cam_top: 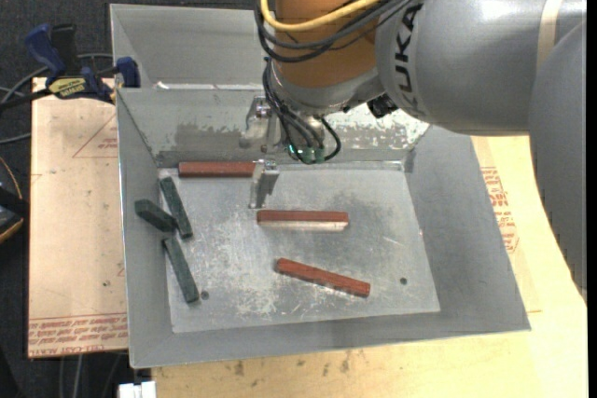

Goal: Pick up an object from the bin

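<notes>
In the grey bin [140, 200], the arm's claw [263, 185] is seen low at the far side, just at the right end of a red-brown stick [215, 169]. The claw is open. The stick lies flat by the far wall, its long axis running left to right. For a sound grasp, the stick is best straddled across its narrow width, nearer its middle, and lifted level. A paler brown stick [301, 219] lies just nearer, to be left undisturbed.
</notes>
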You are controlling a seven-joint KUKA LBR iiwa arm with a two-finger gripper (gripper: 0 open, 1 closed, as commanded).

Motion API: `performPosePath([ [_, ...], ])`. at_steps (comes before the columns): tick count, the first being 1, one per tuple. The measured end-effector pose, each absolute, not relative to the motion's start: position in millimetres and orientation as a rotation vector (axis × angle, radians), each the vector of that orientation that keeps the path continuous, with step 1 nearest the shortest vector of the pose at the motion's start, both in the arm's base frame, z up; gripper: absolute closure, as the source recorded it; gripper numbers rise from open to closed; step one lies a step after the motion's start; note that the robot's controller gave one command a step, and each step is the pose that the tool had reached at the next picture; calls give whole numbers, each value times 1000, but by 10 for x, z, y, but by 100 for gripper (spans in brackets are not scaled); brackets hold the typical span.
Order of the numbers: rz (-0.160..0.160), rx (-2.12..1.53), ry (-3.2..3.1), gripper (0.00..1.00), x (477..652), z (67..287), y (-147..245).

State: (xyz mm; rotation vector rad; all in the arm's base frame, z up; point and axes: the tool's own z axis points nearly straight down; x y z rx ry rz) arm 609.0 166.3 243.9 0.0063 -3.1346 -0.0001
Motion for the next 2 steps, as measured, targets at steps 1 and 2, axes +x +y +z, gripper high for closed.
performPosePath([
  [1,-2,2,-3143,0,6105,2491,1655],
  [2,-5,37,-3150,0,6066,2064,1456],
])
